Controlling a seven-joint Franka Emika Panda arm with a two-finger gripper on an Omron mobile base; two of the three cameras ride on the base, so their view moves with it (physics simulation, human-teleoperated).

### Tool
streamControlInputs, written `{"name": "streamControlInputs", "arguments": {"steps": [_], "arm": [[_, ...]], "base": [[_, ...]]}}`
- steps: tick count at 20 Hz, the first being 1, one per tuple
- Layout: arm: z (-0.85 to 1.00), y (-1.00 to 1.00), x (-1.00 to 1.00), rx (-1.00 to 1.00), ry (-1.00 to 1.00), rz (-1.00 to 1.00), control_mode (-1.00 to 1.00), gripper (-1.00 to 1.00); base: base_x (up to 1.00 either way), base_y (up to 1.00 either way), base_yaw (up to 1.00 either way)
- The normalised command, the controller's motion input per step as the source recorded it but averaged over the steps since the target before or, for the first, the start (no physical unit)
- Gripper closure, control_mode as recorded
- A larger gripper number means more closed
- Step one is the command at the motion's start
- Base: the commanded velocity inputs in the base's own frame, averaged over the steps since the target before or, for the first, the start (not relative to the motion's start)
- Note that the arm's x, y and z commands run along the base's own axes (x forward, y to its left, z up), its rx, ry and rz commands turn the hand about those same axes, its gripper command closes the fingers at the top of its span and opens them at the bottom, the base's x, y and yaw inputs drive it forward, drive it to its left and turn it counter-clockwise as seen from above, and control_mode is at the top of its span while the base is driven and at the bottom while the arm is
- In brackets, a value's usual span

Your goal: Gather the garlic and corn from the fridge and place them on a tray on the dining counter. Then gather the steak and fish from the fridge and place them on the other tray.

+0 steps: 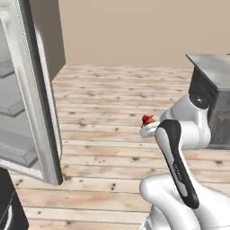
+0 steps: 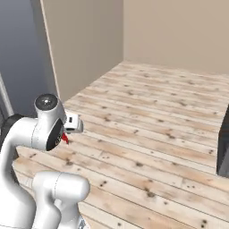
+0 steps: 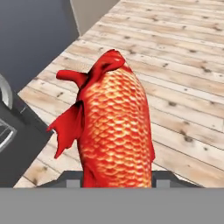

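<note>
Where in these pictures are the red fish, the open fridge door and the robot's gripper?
fish [image 3: 116, 131]: hand view, on its scaled orange body.
fridge door [image 1: 38, 103]: left base view, on the door's pale edge.
gripper [image 1: 147, 127]: left base view, at the fingertips beside the fish's red tail.

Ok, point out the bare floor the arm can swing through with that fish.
Widest bare patch: plank floor between the open fridge door and the dark cabinet, back to the beige wall. Tight at the door's edge. The claw is shut on the fish.
</note>
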Motion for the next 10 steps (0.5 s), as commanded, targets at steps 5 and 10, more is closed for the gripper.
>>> {"name": "streamControlInputs", "arguments": {"steps": [5, 10], "arm": [[0.0, 0.0, 0.0, 0.0, 0.0, 0.0, 1.0, 1.0], [0.0, 0.0, 0.0, 0.0, 0.0, 0.0, 1.0, 1.0]], "base": [[0.63, 0.07, -0.68], [1.0, 0.45, -0.39]]}}
